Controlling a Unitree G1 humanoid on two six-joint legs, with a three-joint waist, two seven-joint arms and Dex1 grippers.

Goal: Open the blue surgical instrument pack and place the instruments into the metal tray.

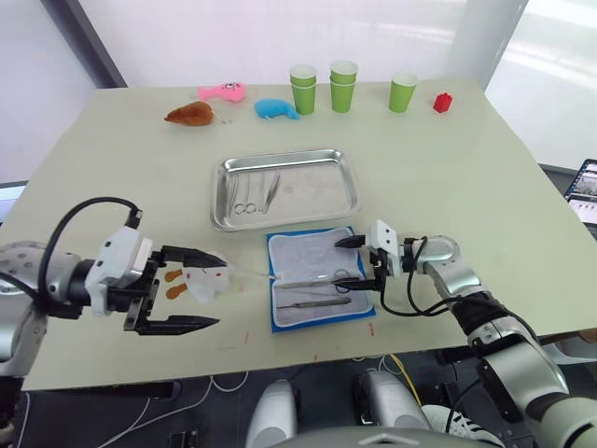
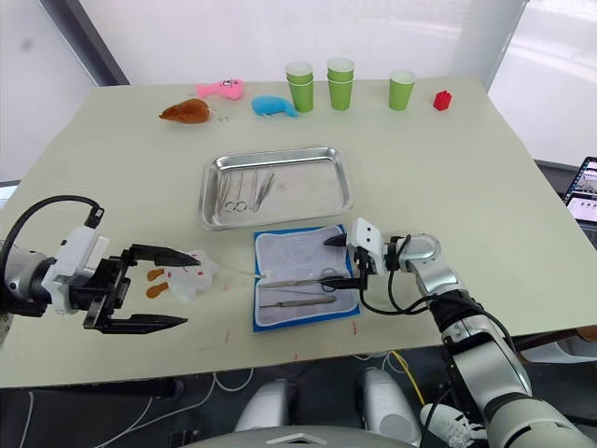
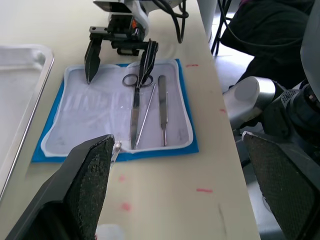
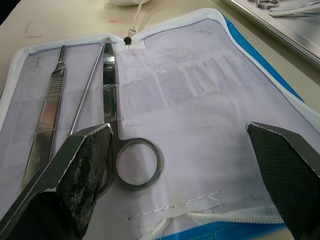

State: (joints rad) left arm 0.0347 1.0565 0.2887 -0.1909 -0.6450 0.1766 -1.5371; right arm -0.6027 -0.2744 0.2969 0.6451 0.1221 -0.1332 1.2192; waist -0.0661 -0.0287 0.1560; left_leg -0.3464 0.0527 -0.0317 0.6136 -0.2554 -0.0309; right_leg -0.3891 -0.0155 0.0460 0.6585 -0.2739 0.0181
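Tabletop (image 1: 485, 187): pale, carrying all items.
Pack (image 1: 317, 277): laid open just in front of tray (image 1: 345, 198).
Scissors (image 4: 120, 150): on pack lining, between right gripper (image 1: 358, 264) fingers, which are spread.
Left gripper (image 1: 187, 289): fingers spread, left of pack.
Tray contents: scissors and tweezers (image 1: 271, 189).

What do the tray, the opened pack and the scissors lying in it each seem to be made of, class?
The metal tray looks like polished stainless steel: bright, mirror-like, with a rolled rim. The blue surgical instrument pack seems to be fabric, with a stitched zip edge and a pale lining under clear, probably plastic, pockets. The scissors look like smooth silver steel with a soft shine.
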